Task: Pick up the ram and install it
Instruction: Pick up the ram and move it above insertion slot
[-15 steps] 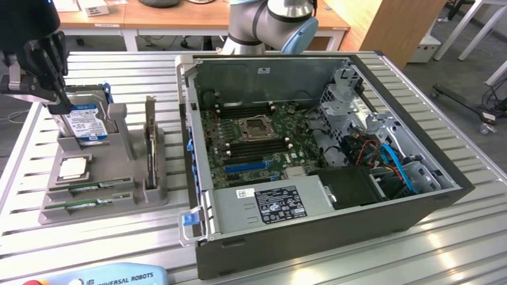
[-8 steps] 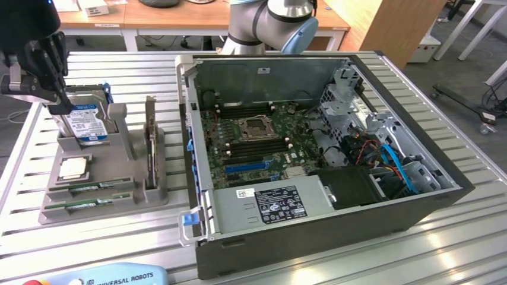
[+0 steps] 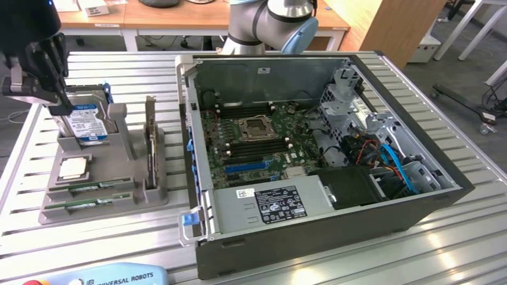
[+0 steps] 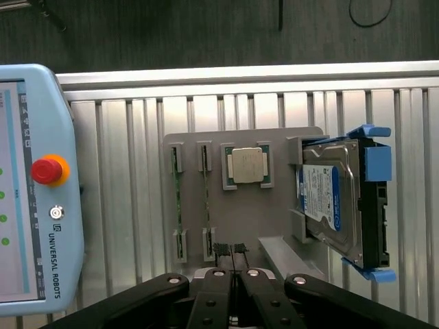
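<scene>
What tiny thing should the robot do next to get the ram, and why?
Probably open its hand. Its fingers are pressed together with nothing between them, and the ram sits untouched in its slot in the grey holder. A shut hand likely could not fit around that thin stick.
</scene>
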You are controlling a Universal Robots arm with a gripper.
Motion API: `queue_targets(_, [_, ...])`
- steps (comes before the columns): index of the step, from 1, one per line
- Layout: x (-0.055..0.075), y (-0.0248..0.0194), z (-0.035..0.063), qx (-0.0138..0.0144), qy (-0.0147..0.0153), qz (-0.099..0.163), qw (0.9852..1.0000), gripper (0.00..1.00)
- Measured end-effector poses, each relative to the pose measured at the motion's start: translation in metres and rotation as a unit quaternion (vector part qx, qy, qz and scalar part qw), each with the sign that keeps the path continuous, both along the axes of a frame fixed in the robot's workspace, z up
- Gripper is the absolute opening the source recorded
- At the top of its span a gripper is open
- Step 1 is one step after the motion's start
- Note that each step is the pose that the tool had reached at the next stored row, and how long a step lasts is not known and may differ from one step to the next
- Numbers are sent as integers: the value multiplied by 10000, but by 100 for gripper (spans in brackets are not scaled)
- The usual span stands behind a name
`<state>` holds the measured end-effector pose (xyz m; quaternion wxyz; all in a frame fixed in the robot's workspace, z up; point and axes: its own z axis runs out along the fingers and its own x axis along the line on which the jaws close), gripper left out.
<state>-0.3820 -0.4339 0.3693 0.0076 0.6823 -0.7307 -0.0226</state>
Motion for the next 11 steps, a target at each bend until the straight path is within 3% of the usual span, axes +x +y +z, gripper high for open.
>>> queue_targets(11, [0, 0, -38, 0, 0, 36, 10000, 10])
